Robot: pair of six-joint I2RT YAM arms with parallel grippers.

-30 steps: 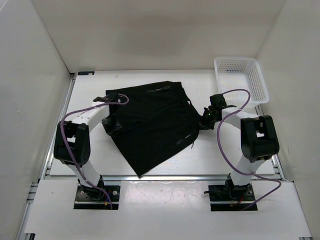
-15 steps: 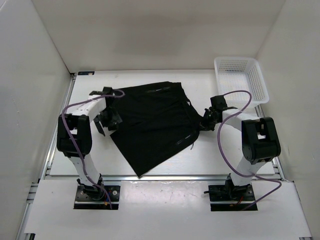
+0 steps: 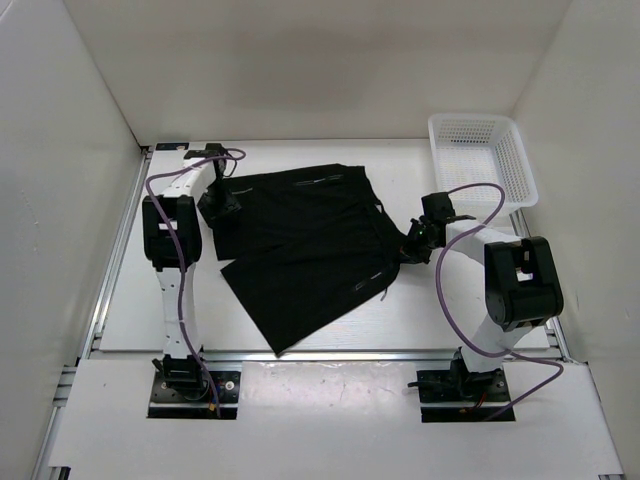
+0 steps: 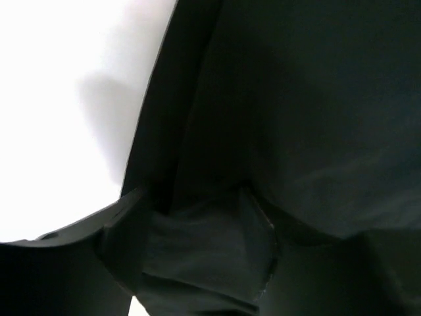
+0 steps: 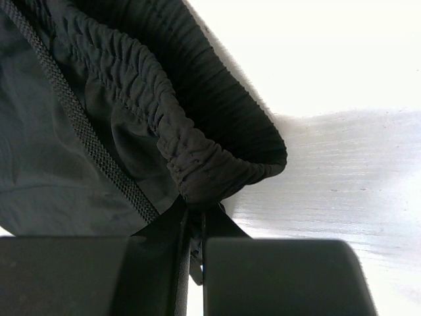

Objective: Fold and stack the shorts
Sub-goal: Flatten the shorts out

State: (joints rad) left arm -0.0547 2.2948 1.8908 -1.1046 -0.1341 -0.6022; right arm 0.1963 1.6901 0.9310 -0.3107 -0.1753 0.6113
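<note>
The black shorts (image 3: 300, 250) lie spread across the middle of the table, one leg pointing toward the near edge. My left gripper (image 3: 222, 206) is down at their far-left edge. In the left wrist view its jaws stand apart with a fold of the dark shorts (image 4: 296, 99) lying between them, left gripper (image 4: 204, 263). My right gripper (image 3: 411, 243) is at the right edge of the shorts. There it is shut on the gathered waistband (image 5: 191, 164), right gripper (image 5: 196, 224), next to the woven drawstring (image 5: 79, 125).
A white mesh basket (image 3: 478, 165) stands at the far right corner of the table. White walls close in the table on the left, back and right. Purple cables loop off both arms.
My left gripper let go of the shorts' left edge, opened, and moved away from me to their far-left corner. The left side of the shorts dropped flat. The right arm stayed put.
</note>
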